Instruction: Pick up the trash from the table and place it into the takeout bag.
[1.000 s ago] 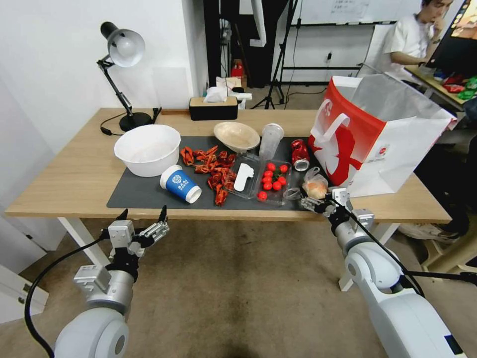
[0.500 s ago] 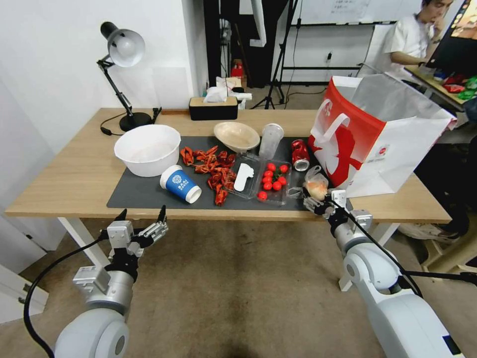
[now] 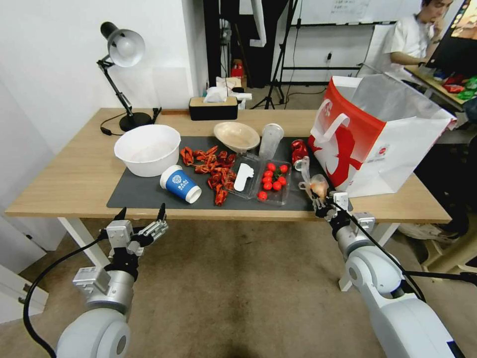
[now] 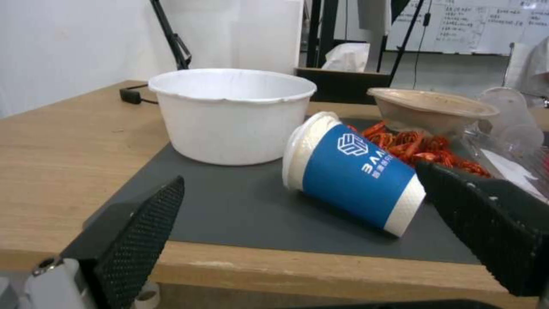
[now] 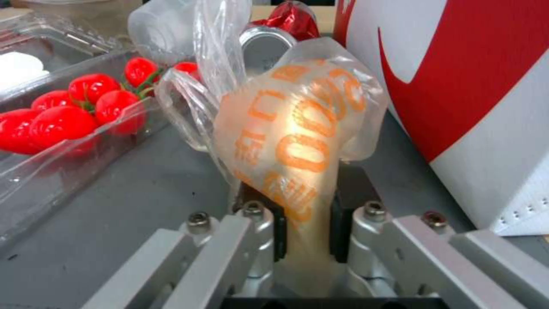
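On the long light-wood tabletop [image 3: 74, 179] stand one large white plastic bowl [image 3: 147, 149], one shallow beige bowl [image 3: 236, 135], one blue-and-white paper cup [image 3: 180, 184], one clear plastic cup [image 3: 271, 140] and one crushed red drink can [image 3: 298, 149]. There are also one clear plastic bag with a pale lump [image 3: 318, 185], one boxy red-and-white paper takeout bag [image 3: 377, 136], one black desk lamp [image 3: 121, 74], one dark tissue box [image 3: 213, 107] and two clear plastic trays [image 3: 263, 179]. The small red tomatoes [image 3: 272, 176] number about nine.

The clear plastic bag [image 5: 297, 128] is thin, glossy, wrinkled film with orange print, pinched between the right gripper's [image 5: 306, 223] black pads on brushed silver metal links. The left gripper's fingers [image 4: 137, 240] carry black, dimpled rubbery pads. The table [image 3: 74, 174] is matt light wood under a smooth dark grey mat [image 3: 144, 191]. The takeout bag [image 3: 377, 139] is smooth red-and-white paper, foil-lined. The blue-and-white paper cup [image 4: 354, 171] looks matt, its white ends ribbed.
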`<state>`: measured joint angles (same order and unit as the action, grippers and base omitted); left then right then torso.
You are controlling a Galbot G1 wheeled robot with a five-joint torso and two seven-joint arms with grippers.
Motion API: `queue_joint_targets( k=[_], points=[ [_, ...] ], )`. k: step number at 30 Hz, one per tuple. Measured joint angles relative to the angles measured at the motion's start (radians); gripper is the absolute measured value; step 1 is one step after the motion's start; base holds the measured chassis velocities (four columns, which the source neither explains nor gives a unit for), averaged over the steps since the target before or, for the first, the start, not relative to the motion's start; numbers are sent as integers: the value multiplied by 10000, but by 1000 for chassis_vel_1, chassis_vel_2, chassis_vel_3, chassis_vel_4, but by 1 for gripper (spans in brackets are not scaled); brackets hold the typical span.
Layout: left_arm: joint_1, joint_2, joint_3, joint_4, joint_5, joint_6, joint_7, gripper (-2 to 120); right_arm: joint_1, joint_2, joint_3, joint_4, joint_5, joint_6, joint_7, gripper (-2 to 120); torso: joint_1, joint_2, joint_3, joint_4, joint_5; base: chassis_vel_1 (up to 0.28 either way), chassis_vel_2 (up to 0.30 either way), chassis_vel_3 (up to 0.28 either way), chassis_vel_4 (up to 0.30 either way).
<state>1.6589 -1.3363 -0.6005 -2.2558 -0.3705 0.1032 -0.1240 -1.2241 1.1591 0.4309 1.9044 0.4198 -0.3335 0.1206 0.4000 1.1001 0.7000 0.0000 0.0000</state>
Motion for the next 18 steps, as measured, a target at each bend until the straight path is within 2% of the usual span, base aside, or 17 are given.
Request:
queue_joint_targets(
  k=[3, 8, 12, 18],
  points=[
    [-11, 10, -6, 4, -13, -41, -16, 100, -29, -42, 15, 137, 2, -5, -37, 7, 0, -1, 0, 0, 2, 0, 0, 0, 0],
    [-8, 12, -25, 0, -20, -80, -35, 100, -181, -285, 141, 684, -120, 311, -342, 7, 0, -2, 1, 0, 1, 0, 0, 0, 0],
    [8, 2, -50, -49, -21, -90, -47, 100, -351, -704, 292, 1399, -158, 461, -697, 7, 0, -2, 0, 0, 0, 0, 0, 0, 0],
    [89, -60, -99, -186, -16, -90, -63, 100, -540, -1687, 851, 2813, 514, 611, -827, 7, 0, -2, 0, -1, 1, 0, 0, 0, 0]
  ],
)
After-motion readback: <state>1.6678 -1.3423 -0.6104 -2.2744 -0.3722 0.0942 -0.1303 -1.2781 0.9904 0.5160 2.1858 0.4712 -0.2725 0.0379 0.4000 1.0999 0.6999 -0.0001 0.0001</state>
